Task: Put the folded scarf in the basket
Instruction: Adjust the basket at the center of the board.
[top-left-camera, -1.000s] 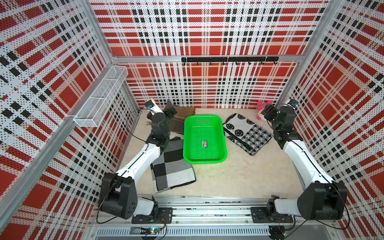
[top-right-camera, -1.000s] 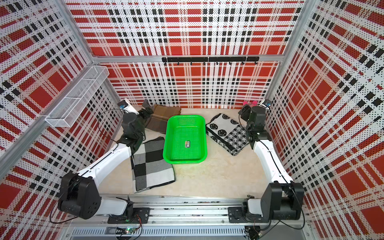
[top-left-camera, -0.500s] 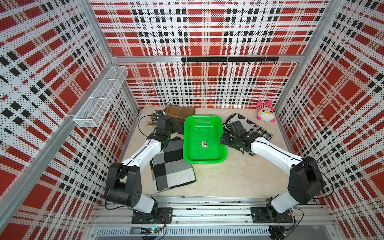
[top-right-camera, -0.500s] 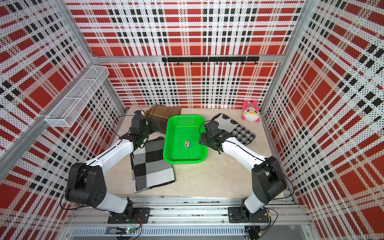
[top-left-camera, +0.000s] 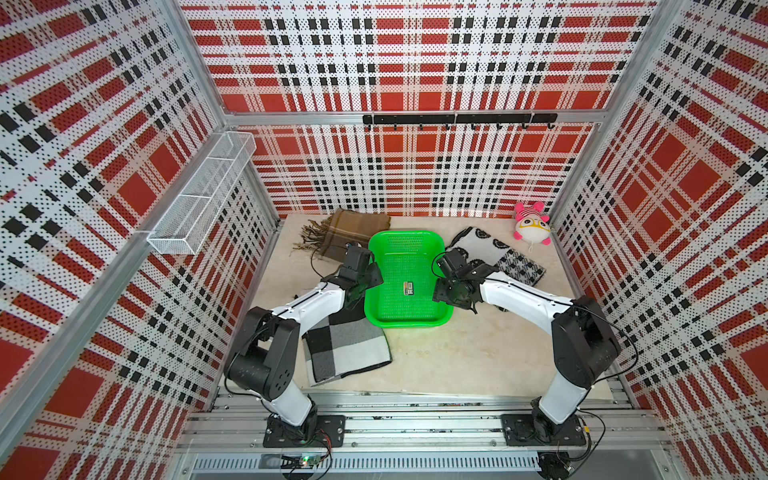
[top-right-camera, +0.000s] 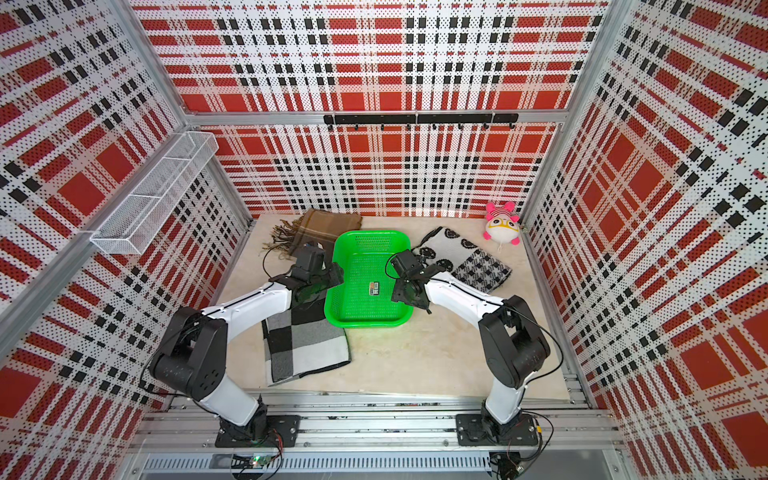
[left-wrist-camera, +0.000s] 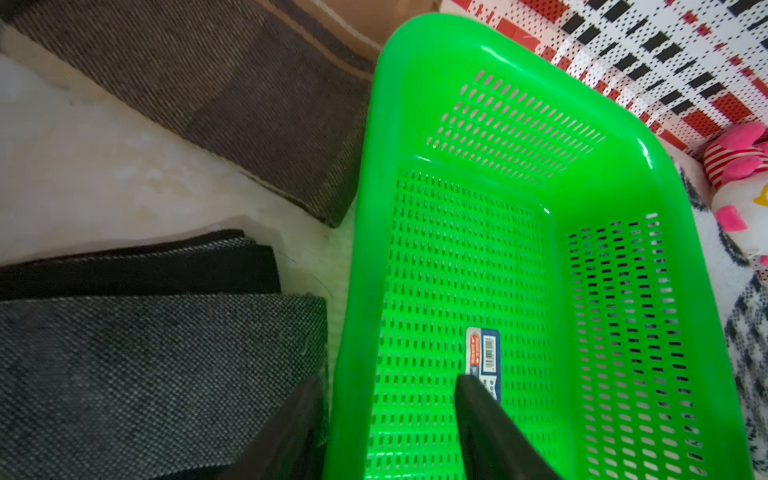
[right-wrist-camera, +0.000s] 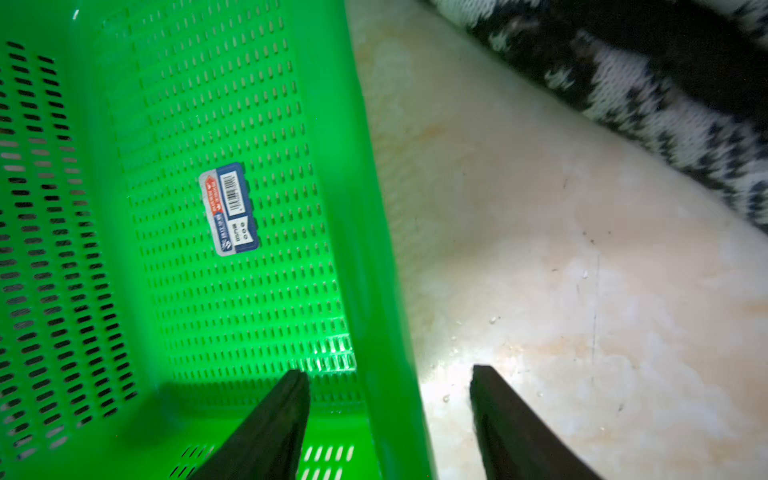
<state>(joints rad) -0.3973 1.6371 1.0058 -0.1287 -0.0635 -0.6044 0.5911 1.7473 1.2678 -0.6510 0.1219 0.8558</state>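
The shallow, bright green perforated plastic basket (top-left-camera: 409, 322) sits mid-way across the pale table (top-left-camera: 457, 353), a small sticker (top-left-camera: 409, 287) on its floor. The left gripper (left-wrist-camera: 388, 380) straddles its nine o'clock wall and the right gripper (right-wrist-camera: 388, 371) its three o'clock wall, both with jaws partly apart and gaps showing. Folded scarves lie outside the basket: a black-grey-white checked scarf (top-left-camera: 347, 349) at seven o'clock, a brown fringed scarf (top-left-camera: 353, 232) at eleven, and a black-and-white knit scarf (top-left-camera: 494, 253) at two.

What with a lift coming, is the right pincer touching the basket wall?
Apart. Right wrist view: right pincer straddles the basket wall, a clear gap on either side.
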